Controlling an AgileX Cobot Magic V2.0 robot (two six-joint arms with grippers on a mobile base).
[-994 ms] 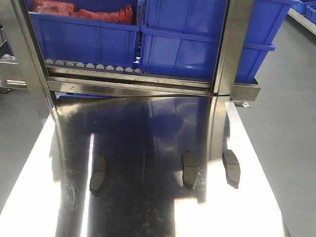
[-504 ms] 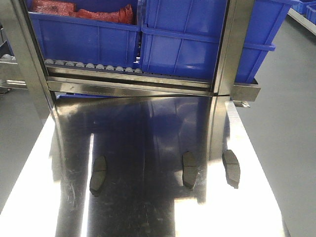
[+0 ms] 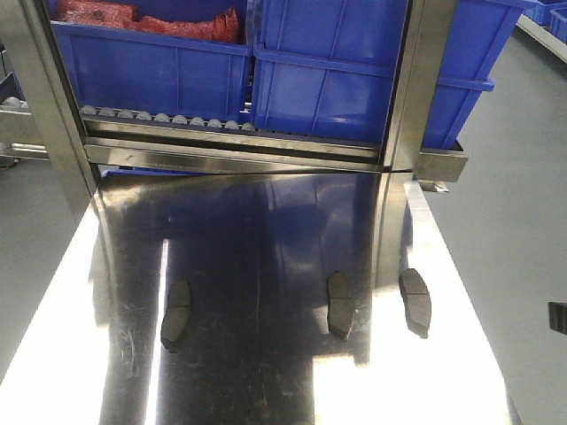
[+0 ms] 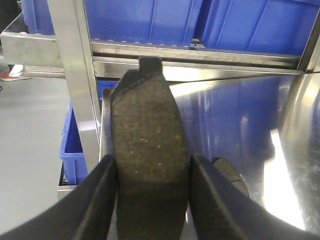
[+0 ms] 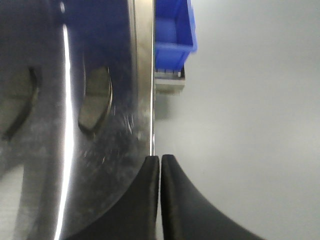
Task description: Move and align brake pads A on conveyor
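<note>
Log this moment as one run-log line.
left gripper: shut on brake pad | right gripper: shut, empty | steel table: three brake pads lying apart | conveyor: not in view

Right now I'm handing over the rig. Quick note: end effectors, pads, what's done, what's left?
The left end effector is shut on the held brake pad, near the steel table.
The right end effector is shut and empty, at the table's right edge.
On the table, spaced apart: left pad, middle pad, right pad.
The conveyor is not in view; no pad is seen on it.
Left to do: probably place the held pad, then move and align the other three.
</note>
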